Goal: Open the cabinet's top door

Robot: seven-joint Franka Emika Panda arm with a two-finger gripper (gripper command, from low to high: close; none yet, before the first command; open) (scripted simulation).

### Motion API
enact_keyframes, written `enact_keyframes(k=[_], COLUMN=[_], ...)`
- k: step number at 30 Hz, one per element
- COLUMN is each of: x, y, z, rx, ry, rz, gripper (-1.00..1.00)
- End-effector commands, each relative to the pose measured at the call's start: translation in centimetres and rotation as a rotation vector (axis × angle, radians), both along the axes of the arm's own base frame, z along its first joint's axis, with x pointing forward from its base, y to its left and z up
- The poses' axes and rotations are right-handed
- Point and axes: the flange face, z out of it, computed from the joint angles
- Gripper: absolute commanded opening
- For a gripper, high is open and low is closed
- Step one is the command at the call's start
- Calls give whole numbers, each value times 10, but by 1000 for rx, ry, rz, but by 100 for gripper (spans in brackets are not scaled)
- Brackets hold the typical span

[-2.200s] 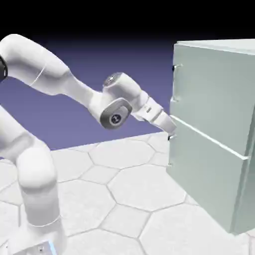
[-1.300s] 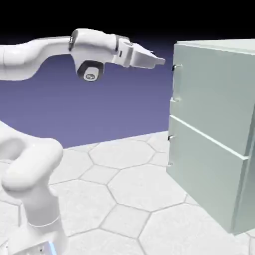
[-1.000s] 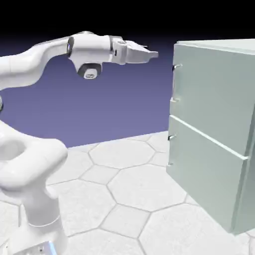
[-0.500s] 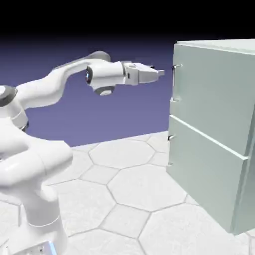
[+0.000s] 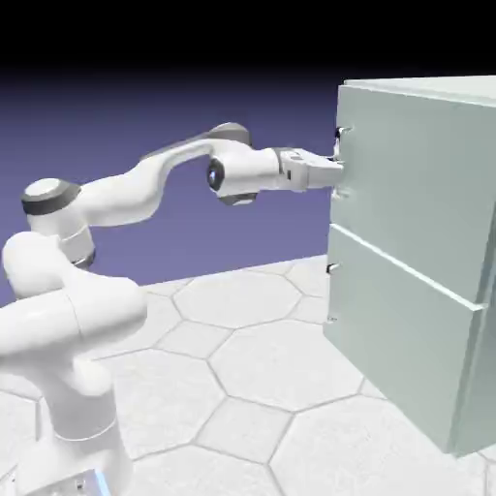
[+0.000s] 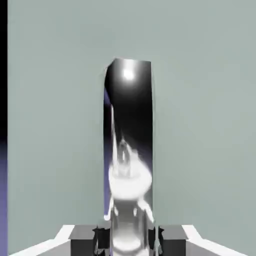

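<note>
From where I stand, the gripper (image 5: 339,172) is pinching the upper handle, its two grey fingertips (image 6: 84,239) pressed in on either side of the shiny metal bar. Seen along the hand, that upper handle (image 6: 128,125) is a tall mirror-like strip, running up from between the tips and standing in front of a flat grey-green panel. That panel is the top door (image 5: 417,184), directly ahead of the gripper and lying shut against the cabinet (image 5: 475,87). The grip is near the door's edge on the exterior view's left, below the handle's upper end. Beneath the top door, past a pale seam, is the lower panel (image 5: 397,339), also closed, with its own small handle (image 5: 333,268) at the same side. The white arm (image 5: 116,199) reaches across from the exterior view's left, above a floor (image 5: 262,407) of pale polygonal tiles.
</note>
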Motion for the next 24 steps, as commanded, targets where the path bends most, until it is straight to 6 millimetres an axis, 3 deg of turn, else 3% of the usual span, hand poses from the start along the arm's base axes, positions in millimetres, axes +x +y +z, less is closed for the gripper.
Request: enact_keyframes(k=[1,11,18,24], x=[-8,-90,-148,-185], y=[-3,-50,-99,-143], z=[0,0,0,0], rx=[0,0,0,0], ry=[0,0,0,0], rz=[20,239,416,550], gripper=[-100,-100,-100,-100])
